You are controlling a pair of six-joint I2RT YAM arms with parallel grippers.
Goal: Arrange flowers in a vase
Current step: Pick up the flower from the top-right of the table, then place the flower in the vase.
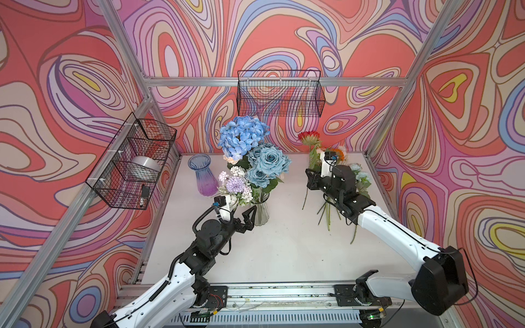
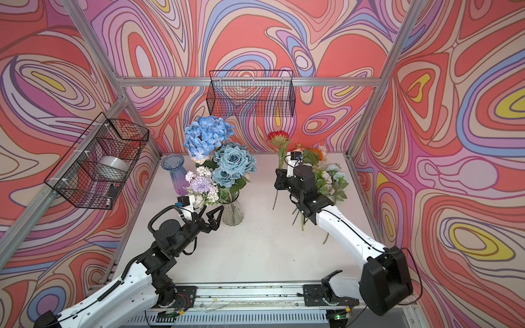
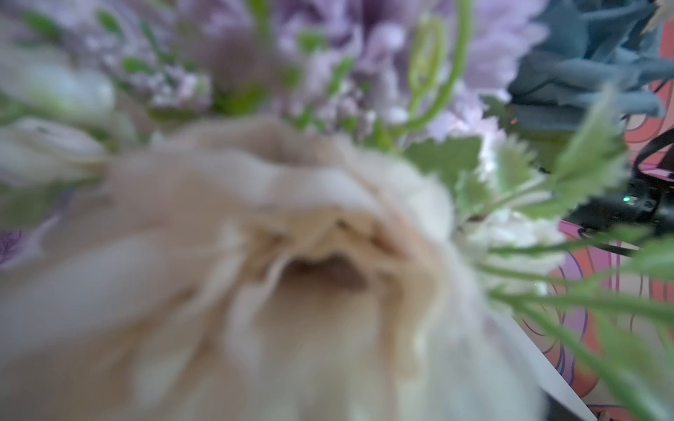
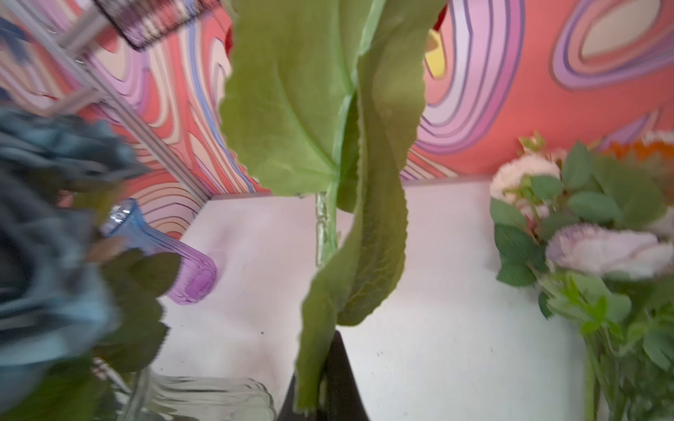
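Observation:
A clear glass vase (image 1: 260, 211) (image 2: 232, 213) holds flowers: a blue hydrangea (image 1: 241, 136), aqua roses (image 1: 267, 163), a lilac pompom (image 1: 235, 184) and a cream rose (image 3: 255, 255). My left gripper (image 1: 245, 212) (image 2: 210, 214) stands open just left of this vase, under the blooms; the left wrist view is filled by the blurred cream rose, which hides the jaws. My right gripper (image 1: 311, 177) (image 2: 279, 179) (image 4: 328, 382) is shut on the green stem (image 4: 322, 233) of a red flower (image 1: 309, 137) (image 2: 279, 136), held upright above the table.
An empty blue-to-purple vase (image 1: 199, 174) (image 4: 160, 251) stands at the back left. A pile of loose flowers (image 1: 358, 181) (image 2: 329, 179) (image 4: 601, 248) lies under my right arm. Wire baskets hang on the back wall (image 1: 279, 93) and left wall (image 1: 133, 162).

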